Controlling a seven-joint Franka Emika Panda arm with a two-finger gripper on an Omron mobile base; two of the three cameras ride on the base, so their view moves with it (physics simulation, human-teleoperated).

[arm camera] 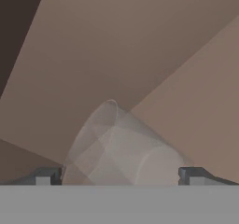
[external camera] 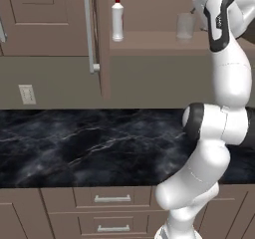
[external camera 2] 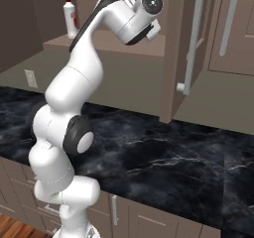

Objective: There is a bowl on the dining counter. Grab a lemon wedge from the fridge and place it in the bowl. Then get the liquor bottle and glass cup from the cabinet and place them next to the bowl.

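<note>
Cabinet (external camera: 149,44) shelf holds liquor bottle (external camera: 117,17) and, seemingly empty, glass cup (arm camera: 121,148).

Both base views share the cabinet (external camera: 149,14) shelf (hand view sits close).

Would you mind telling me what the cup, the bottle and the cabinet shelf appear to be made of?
The glass cup looks like clear greyish glass: the brown wall shows through it. The liquor bottle appears opaque glossy white, plastic or glazed, with a red cap; which one is unclear. The cabinet shelf looks like matte brown wood or laminate, with no visible grain.
</note>
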